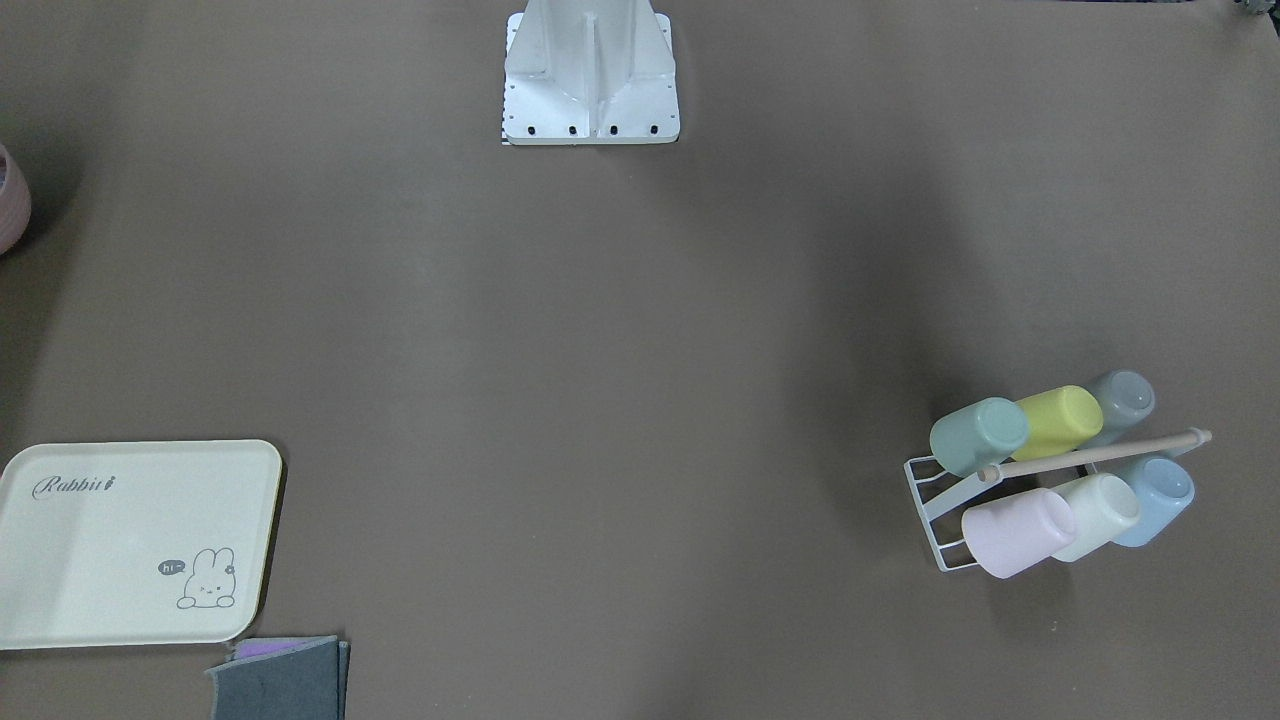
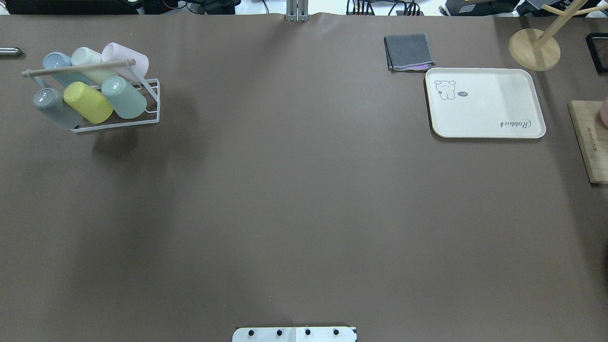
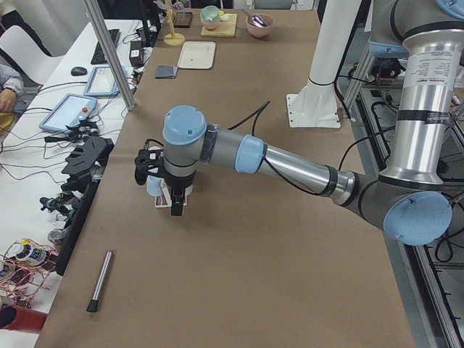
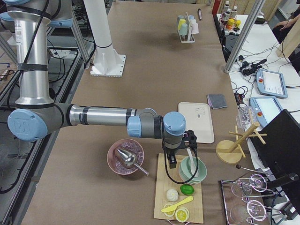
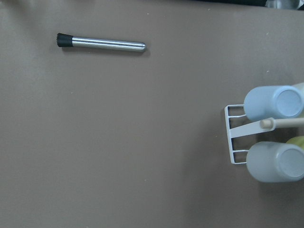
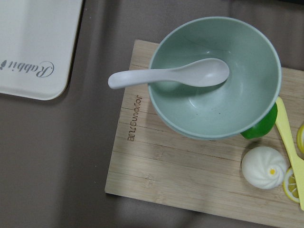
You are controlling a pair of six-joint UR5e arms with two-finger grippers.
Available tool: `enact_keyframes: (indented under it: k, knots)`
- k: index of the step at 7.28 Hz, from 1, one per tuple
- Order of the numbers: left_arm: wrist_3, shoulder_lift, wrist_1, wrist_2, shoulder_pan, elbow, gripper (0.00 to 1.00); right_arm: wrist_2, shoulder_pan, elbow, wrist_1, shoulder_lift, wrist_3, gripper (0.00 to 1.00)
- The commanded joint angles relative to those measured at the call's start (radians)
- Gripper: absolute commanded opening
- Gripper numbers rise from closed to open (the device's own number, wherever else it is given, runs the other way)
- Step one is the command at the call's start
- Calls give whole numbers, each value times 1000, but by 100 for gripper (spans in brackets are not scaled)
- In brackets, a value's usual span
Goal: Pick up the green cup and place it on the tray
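The green cup (image 2: 124, 97) is pale mint and lies tilted in a white wire rack (image 2: 151, 102) with several other pastel cups, next to a yellow-green one; it also shows in the front-facing view (image 1: 978, 436). The cream "Rabbit" tray (image 2: 484, 102) lies flat at the table's other end (image 1: 130, 540) with nothing on it. My left gripper (image 3: 174, 206) hangs over the rack's end, and I cannot tell whether it is open or shut. My right gripper (image 4: 172, 161) hangs over a wooden board beside the tray, and I cannot tell its state either. The left wrist view shows a blue cup (image 5: 273, 102) and a grey cup (image 5: 273, 161).
A metal rod with a black tip (image 5: 101, 42) lies beyond the rack. A grey cloth (image 2: 408, 51) lies beside the tray. The wooden board (image 6: 190, 161) carries a green bowl with a spoon (image 6: 218, 80), a bun and lemon slices. A pink bowl (image 4: 125, 157) and a wooden stand (image 2: 534, 47) are nearby.
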Motion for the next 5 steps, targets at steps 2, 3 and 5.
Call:
enact_keyframes:
  k: [2,3,5]
  knots:
    - [-21,-67,14,11,142,-23,98,-4,-81,1,11,48,96,100]
    - [-68,-72,16,9,201,-46,98,-5,-132,1,52,82,220,100]
    - [-212,-83,14,27,373,-182,98,-46,-216,-55,215,110,371,99]
